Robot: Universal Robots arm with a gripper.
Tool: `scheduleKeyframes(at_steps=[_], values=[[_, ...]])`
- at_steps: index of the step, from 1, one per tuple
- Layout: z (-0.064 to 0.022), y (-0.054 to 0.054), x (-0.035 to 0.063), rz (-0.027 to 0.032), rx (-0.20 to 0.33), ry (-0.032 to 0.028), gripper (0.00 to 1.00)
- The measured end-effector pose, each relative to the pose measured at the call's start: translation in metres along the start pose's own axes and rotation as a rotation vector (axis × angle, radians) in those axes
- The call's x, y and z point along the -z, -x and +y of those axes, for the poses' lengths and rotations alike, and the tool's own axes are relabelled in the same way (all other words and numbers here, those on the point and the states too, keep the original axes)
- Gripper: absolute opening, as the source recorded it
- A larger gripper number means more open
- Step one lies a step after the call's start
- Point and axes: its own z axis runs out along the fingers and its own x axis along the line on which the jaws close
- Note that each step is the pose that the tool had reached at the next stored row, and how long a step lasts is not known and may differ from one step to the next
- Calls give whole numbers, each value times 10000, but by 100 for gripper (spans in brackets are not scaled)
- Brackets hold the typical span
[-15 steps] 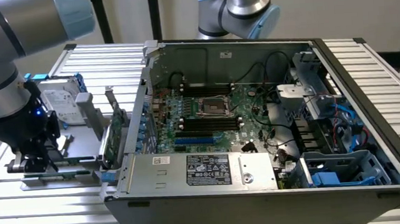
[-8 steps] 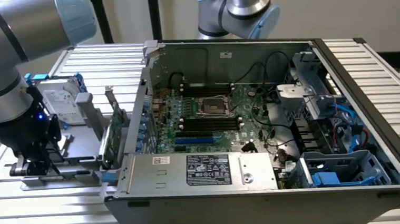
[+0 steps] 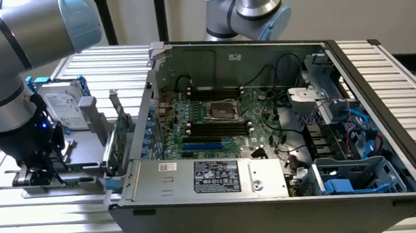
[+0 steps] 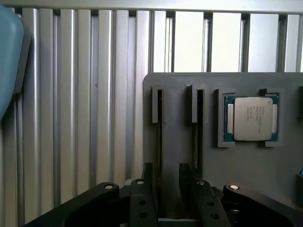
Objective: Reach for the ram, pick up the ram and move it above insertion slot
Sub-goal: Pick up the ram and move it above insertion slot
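the black two-fingered gripper [image 3: 40, 175] hangs over a flat grey plastic parts tray [image 4: 176, 137] on the ribbed aluminium table [image 4: 71, 118], at about 9 o'clock from the open black desktop computer case [image 3: 272, 200] in the exterior view. its fingers [image 4: 147, 187] are spread, straddling a narrow slot without touching it. the ram [image 4: 159, 142], a thin dark strip seen edge-on, stands in that slot. a square silver-lidded processor chip [image 4: 251, 118] lies in a recess near a second slot.
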Motion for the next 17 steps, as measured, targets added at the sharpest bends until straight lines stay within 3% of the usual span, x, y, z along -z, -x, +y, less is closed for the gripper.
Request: scheduleKeyframes(at_steps=[17], values=[[-5,-3,-122,45,156,2,36]])
